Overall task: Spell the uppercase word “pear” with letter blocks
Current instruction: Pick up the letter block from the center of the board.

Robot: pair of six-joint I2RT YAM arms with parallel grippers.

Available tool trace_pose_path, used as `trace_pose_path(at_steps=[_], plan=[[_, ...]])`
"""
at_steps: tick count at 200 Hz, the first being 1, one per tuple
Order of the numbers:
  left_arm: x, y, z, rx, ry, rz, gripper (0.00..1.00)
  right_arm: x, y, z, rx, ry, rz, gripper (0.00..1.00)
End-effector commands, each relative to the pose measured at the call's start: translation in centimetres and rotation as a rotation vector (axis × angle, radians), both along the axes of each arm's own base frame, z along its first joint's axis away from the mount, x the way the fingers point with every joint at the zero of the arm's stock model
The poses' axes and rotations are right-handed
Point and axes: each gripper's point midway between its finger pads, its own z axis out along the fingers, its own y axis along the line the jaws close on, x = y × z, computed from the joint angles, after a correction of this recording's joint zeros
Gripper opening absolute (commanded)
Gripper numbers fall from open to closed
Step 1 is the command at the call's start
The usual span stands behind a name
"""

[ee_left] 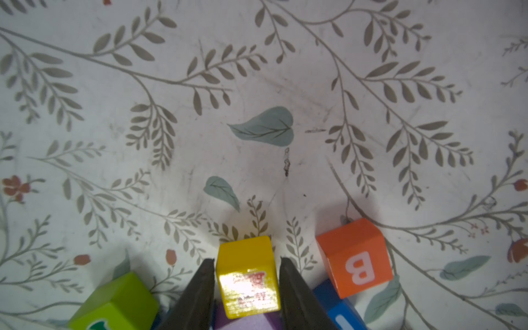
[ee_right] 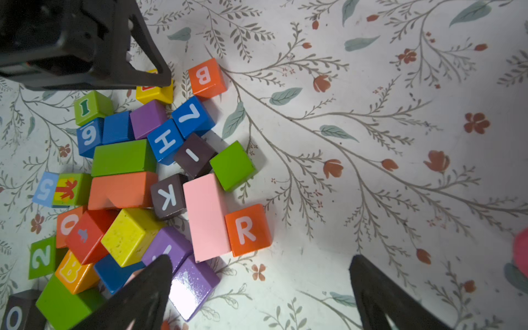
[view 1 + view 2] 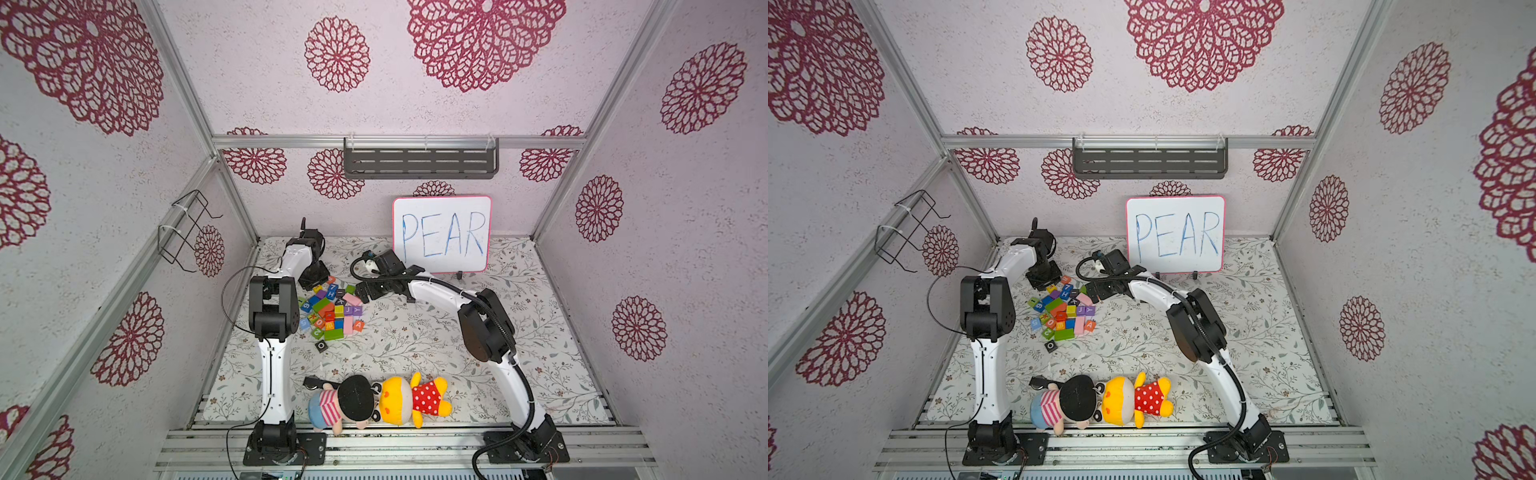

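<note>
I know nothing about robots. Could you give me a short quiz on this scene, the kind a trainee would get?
1. True or false: the right gripper is holding a block.
2. Which block sits between the fingers of the left gripper? A) a green one B) the yellow block C) a pink one
3. Which word is written on the whiteboard?

Key: 1 false, its jaws stand wide apart with nothing between them. 2 B. 3 PEAR.
</note>
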Motion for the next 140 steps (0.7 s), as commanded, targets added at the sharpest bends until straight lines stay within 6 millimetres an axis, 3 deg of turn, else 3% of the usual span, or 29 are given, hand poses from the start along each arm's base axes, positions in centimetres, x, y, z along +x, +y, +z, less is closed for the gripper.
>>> trace_pose_path(at_steps=[1,39,79,114,140], plan=[[-0.2,0.7,-0.9,0.022,0.021,0.014,0.38,0.5,0.3,4.5,0.074,-0.058,-0.005,0.99],[-0.5,0.5,-2.1,0.012,0.045,0.008,0.36,0.5,0.1,4.7,0.073,-0.054,-0.013,0.99],[-0.9,0.2,-2.5,0.006,0.059,-0.002,0.26,0.4,0.0,4.9,0.075,-0.054,-0.022,0.99],[-0.6,-0.2,-0.6,0.008,0.023,-0.028,0.20,0.3,-0.2,5.2,0.076,-0.056,-0.034,0.99],[-0.3,-1.8,2.9,-0.006,-0.039,-0.052,0.18,0.0,-1.0,6.1,0.074,-0.059,-0.050,0.99]])
